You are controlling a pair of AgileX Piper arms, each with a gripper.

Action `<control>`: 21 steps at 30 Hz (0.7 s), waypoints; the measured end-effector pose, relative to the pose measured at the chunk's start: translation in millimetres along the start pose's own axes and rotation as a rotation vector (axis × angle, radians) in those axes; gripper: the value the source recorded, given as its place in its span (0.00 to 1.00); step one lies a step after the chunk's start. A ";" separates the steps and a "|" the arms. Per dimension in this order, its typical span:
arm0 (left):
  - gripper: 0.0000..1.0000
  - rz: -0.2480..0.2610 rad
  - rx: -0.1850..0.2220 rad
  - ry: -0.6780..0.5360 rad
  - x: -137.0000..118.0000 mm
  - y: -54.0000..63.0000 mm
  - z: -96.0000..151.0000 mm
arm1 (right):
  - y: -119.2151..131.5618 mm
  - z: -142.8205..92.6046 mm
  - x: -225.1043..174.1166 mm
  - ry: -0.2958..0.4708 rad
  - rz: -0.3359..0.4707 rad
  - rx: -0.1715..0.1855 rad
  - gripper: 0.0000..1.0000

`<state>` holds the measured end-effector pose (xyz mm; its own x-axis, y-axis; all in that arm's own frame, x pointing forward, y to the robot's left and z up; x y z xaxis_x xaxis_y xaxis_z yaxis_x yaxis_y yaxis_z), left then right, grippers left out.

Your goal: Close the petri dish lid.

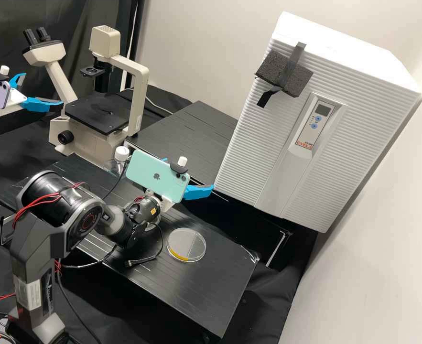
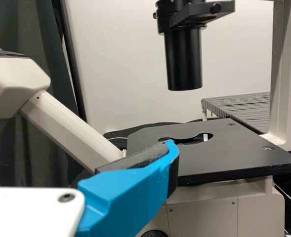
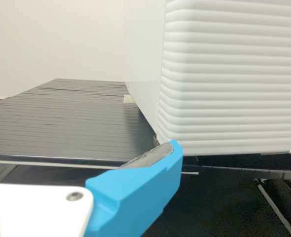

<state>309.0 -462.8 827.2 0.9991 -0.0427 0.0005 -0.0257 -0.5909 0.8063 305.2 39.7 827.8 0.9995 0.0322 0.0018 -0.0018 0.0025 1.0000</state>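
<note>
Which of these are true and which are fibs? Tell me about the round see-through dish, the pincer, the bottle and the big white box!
1. The round clear petri dish lies on the black bench. True.
2. The blue-fingered left pincer is squeezing the dish. False: it is open, up by the beige microscope.
3. Something yellow shows along the dish's edge. True.
4. The clear bottle has a red cap. False: its cap is white.
5. Black tape crosses the dark foam block on the ridged white box. True.

air over the dish [image 1: 188, 243] seems open; a black cable [image 1: 146, 259] loops near it, and the white cabinet [image 1: 254, 157] blocks farther back.
</note>
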 end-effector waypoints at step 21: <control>1.00 0.000 0.000 0.000 0.0 0.0 0.0 | 26.7 16.6 -48.2 -0.034 0.118 0.021 1.00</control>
<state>309.0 -462.8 827.2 0.9991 -0.0427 0.0005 -0.0257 -0.5909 0.8063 257.5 21.6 854.4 0.9929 -0.0028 0.1191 -0.1191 -0.0204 0.9927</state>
